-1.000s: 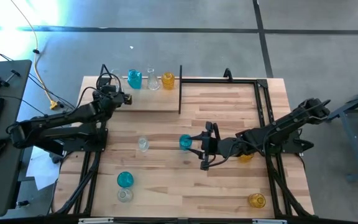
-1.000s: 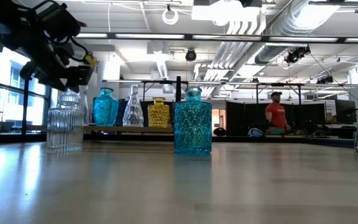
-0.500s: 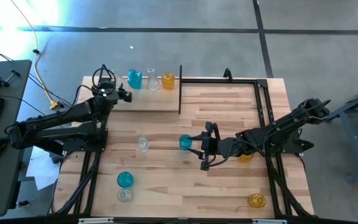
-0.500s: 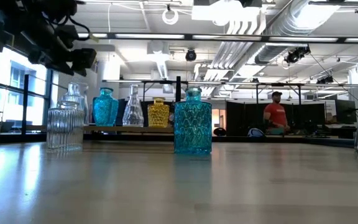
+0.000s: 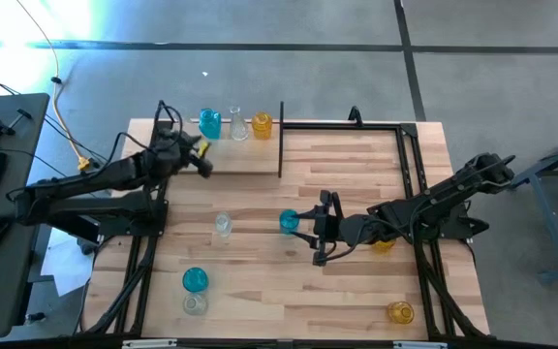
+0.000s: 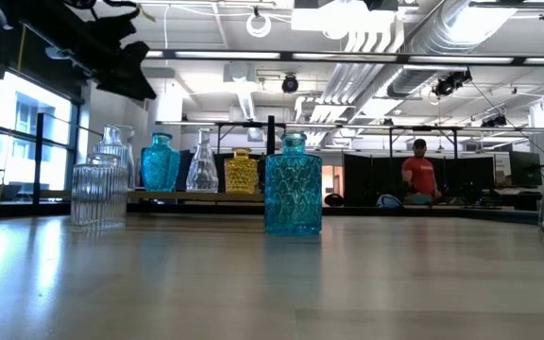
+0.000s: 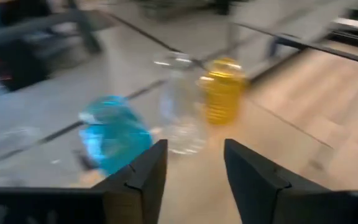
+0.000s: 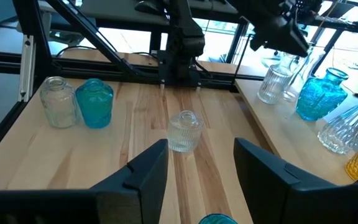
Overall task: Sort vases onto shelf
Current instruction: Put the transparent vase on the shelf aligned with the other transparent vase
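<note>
No readable writing anywhere; left gripper, fingers apart and empty, has swung right over the shelf toward the vases; right gripper, spread, unmoved beside teal vase

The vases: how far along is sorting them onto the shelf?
Done: a teal vase, clear vases and an amber vase stand on the shelf. In hand: nothing; the open left gripper hovers over the shelf, the open right gripper faces another teal vase on the table. Left: that one and five more there.
</note>
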